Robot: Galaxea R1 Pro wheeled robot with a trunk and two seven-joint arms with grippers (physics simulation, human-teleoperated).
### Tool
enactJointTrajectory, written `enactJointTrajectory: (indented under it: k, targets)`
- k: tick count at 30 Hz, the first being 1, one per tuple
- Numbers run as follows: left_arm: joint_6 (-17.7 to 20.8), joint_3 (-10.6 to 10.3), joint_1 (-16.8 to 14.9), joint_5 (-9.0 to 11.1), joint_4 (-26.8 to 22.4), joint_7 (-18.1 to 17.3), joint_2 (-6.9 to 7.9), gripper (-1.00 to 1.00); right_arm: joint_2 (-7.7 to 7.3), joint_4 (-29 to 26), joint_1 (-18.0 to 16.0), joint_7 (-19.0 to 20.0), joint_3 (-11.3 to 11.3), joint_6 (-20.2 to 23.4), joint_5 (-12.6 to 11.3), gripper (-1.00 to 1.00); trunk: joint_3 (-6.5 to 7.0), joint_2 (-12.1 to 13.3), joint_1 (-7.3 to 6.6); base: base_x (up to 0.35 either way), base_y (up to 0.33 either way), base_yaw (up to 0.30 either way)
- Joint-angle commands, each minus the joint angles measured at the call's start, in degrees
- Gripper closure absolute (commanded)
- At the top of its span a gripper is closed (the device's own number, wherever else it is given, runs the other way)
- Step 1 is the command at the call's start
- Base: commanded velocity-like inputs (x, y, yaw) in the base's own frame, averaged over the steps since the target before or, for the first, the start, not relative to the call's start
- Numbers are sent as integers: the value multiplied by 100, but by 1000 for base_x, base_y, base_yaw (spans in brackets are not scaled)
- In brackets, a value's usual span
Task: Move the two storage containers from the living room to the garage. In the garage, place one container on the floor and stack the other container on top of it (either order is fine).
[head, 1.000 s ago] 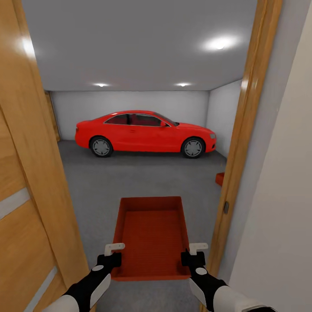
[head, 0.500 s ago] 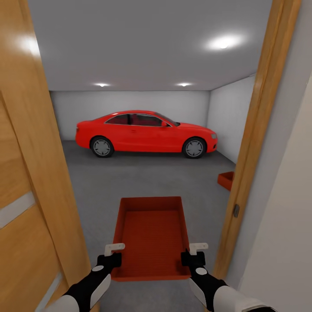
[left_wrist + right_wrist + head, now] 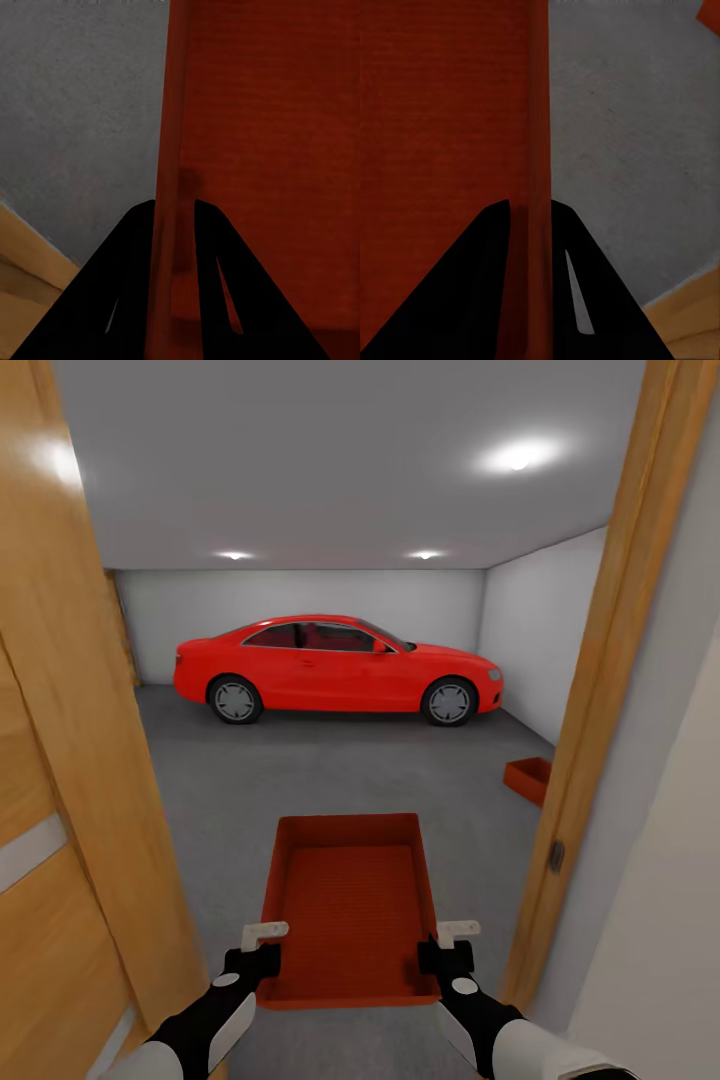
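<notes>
While we carry one storage container (image 3: 350, 905) through the doorway, left gripper (image 3: 262, 948) and right gripper (image 3: 446, 946) clamped on its side walls, the other container (image 3: 530, 778) already sits on the garage floor (image 3: 330, 770) ahead; stacking remains.

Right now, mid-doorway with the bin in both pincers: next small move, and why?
Probably keep rolling straight ahead through the doorway. The carried container is pinched on its side walls by the left pincer and right pincer, and sits between the wooden door and door frame. The second container lies on the garage floor ahead right, so the turn toward it should wait until past the frame.
</notes>
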Motion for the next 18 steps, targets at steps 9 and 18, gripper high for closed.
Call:
enactJointTrajectory:
  k: [9,18]
  targets:
    - [-24,113,-9,-52,-69,221,-3,100,70,19,-1,-40,-74,-7,-47,100,-9,-7,4,315,0,0]
    - [-24,113,-9,-53,-67,220,1,100,70,19,-1,-36,-71,-7,-47,100,-9,-7,4,321,0,0]
